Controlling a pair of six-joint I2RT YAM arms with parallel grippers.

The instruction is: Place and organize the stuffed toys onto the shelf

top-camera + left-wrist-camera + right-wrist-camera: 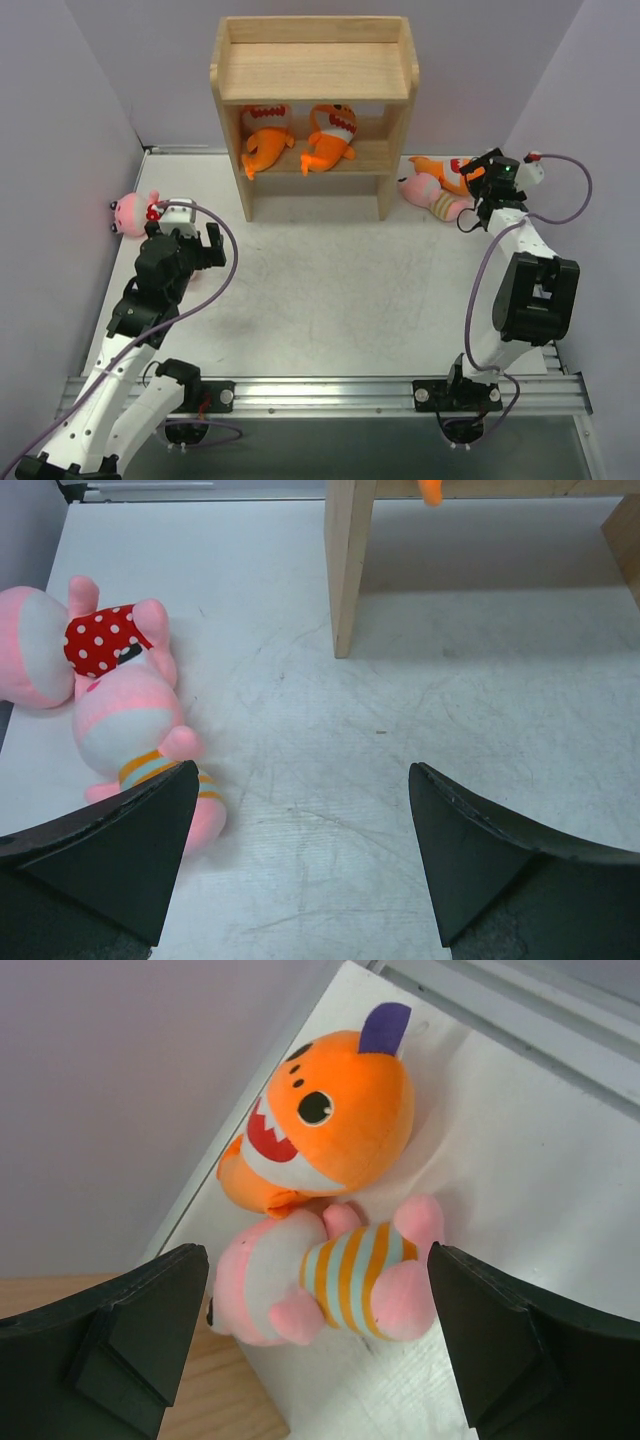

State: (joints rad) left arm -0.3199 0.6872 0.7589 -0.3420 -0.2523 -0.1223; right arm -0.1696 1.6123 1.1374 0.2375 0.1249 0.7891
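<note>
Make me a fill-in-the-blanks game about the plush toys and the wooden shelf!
The light wooden shelf holds ___ orange toothy fish plush toys.
The pink plush doll's red cloth has white ___.
Right of the shelf, a striped pink plush doll touches an ___ fish toy.
The left end effector and right end effector are both ___, holding nothing.
Missing words: two, dots, orange, open.

Nothing to read here. No words, no letters, no numbers, no brand marks on anything in sight.
</note>
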